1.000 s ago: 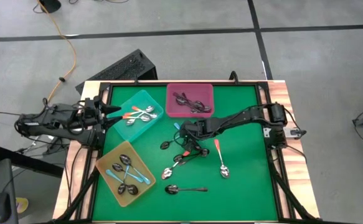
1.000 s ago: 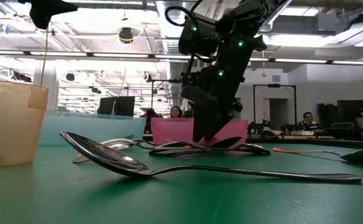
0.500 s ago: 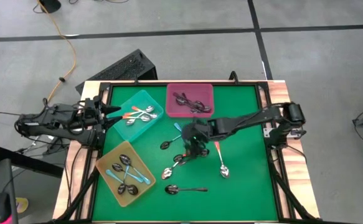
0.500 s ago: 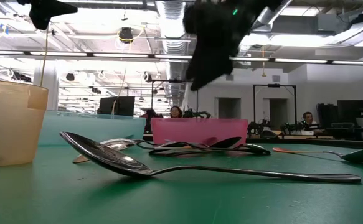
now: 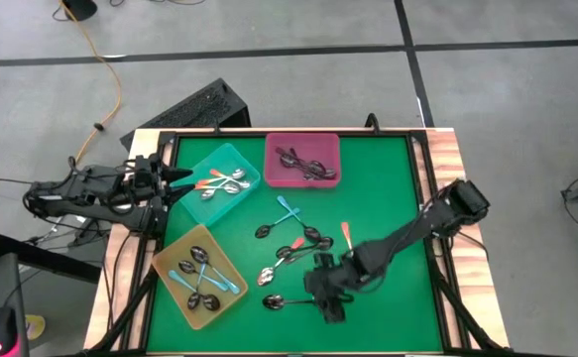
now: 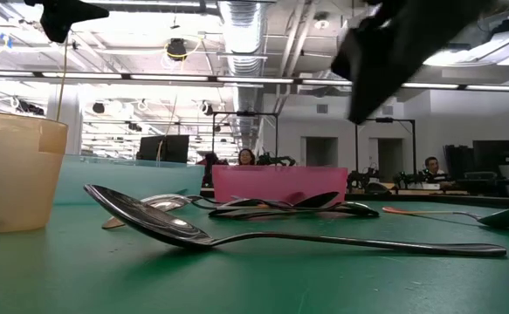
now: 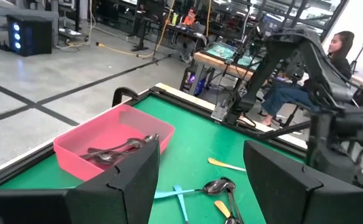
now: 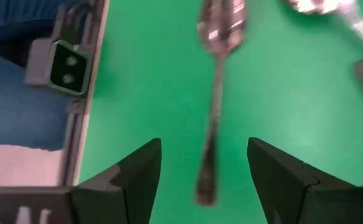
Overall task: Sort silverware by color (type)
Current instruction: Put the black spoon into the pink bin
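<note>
The right gripper (image 5: 330,297) hangs low over the front part of the green table (image 5: 388,178), its fingers (image 8: 131,180) spread apart with nothing between them. Directly under it lies an all-dark spoon (image 5: 293,300), near the front edge; its long axis runs roughly parallel to that edge, bowl toward the left side and handle pointing right, toward the gripper. In the right wrist view this same spoon sits on the green between the two open fingers, untouched. Just behind it, around the table's middle, a loose cluster of spoons (image 5: 293,248) lies at mixed angles, among them a light-blue-handled one and an orange-handled one (image 5: 346,234) whose handle points toward the back edge. The pink tray (image 5: 302,159) at the back edge holds dark spoons, the teal tray (image 5: 219,183) near the back left corner holds orange-handled ones, and the yellow tray (image 5: 197,276) near the front left corner holds blue-handled ones. The left gripper (image 5: 174,178) waits at the left edge beside the teal tray, its fingers (image 7: 125,180) apart and empty.
</note>
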